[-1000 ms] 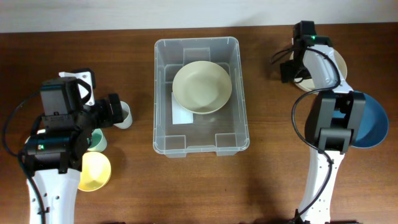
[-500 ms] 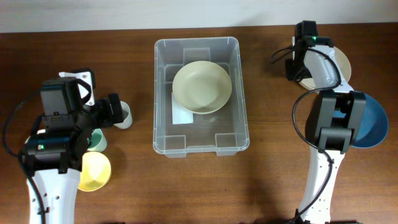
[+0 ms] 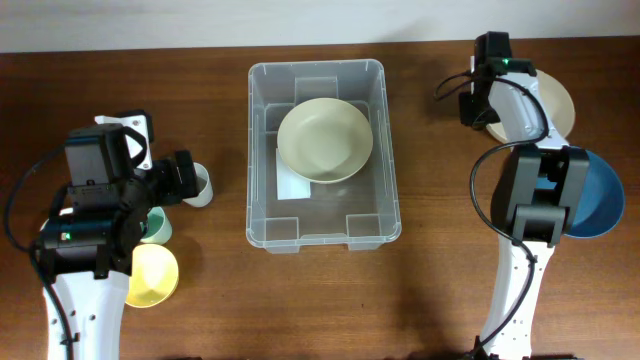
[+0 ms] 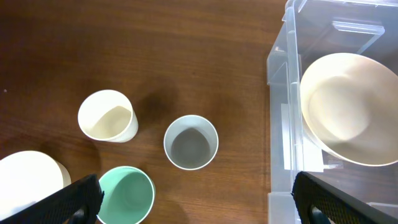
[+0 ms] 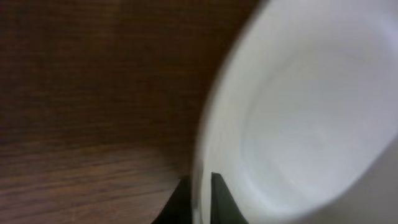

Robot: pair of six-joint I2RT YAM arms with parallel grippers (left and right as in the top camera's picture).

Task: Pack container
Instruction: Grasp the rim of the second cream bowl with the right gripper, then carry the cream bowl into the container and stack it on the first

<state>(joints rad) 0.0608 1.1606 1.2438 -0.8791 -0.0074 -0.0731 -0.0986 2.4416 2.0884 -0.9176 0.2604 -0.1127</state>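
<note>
Cream bowl (image 3: 325, 140) blocks the container (image 3: 325, 212) far half; near half free.

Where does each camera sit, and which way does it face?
Overhead: above the table, facing straight down on the large clear plastic container; left arm and right arm show.
Left wrist: facing down at small cups and the container's wall; the open left gripper frames the bottom.
Right wrist: close against a pale bowl's rim, the right gripper astride it.
Overhead and left wrist share the round cream bowl.

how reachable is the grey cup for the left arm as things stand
Probably yes. The left gripper is open and hovers above the grey cup, with nothing over it; the cream cup and green cup stand apart from it.
</note>
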